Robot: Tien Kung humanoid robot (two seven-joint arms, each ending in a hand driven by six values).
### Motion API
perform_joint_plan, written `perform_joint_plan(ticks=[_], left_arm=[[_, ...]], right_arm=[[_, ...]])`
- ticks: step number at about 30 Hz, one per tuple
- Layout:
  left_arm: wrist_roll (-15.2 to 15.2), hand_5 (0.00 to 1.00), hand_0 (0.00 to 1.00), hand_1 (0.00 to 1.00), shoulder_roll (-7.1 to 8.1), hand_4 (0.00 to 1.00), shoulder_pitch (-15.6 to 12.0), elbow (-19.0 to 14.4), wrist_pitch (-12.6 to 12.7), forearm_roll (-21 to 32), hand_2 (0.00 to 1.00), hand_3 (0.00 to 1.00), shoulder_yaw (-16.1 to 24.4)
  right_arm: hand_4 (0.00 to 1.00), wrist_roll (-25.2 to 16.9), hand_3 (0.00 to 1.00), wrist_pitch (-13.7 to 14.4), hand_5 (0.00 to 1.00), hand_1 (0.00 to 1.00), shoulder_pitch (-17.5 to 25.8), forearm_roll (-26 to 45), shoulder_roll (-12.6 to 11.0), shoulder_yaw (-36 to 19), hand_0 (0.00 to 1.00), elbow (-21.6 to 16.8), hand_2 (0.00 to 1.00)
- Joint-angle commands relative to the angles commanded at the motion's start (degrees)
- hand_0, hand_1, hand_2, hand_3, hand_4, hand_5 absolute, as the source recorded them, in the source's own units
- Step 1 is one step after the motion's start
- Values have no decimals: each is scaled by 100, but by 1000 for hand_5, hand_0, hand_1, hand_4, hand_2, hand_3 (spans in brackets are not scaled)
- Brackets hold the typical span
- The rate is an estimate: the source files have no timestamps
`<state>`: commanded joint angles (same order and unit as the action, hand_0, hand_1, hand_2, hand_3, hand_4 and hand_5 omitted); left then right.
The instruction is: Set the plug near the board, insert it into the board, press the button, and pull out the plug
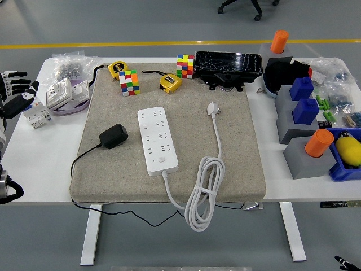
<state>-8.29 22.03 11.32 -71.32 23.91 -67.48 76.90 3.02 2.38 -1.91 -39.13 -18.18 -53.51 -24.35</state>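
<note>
I count one white power strip [157, 140] mid-mat, one black adapter plug [114, 136] to its left, one white plug [213, 109] to its right. Far side: two colour cubes [128, 82] [184, 65], two yellow tape measures [118, 69] [170, 82], one black tray [228, 68]. On the right I see two orange cylinders [279, 40] [318, 142] and two blue blocks [301, 88] [308, 110].
</note>
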Motion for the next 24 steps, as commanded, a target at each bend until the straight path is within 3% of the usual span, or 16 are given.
perform_joint_plan(ticks=[24], left_arm=[[105, 186, 560, 557, -69, 759, -130, -186, -93, -76, 541, 565, 183]], right_arm=[[912, 53, 556, -31, 507, 665, 47, -27, 32, -132, 654, 33, 662]])
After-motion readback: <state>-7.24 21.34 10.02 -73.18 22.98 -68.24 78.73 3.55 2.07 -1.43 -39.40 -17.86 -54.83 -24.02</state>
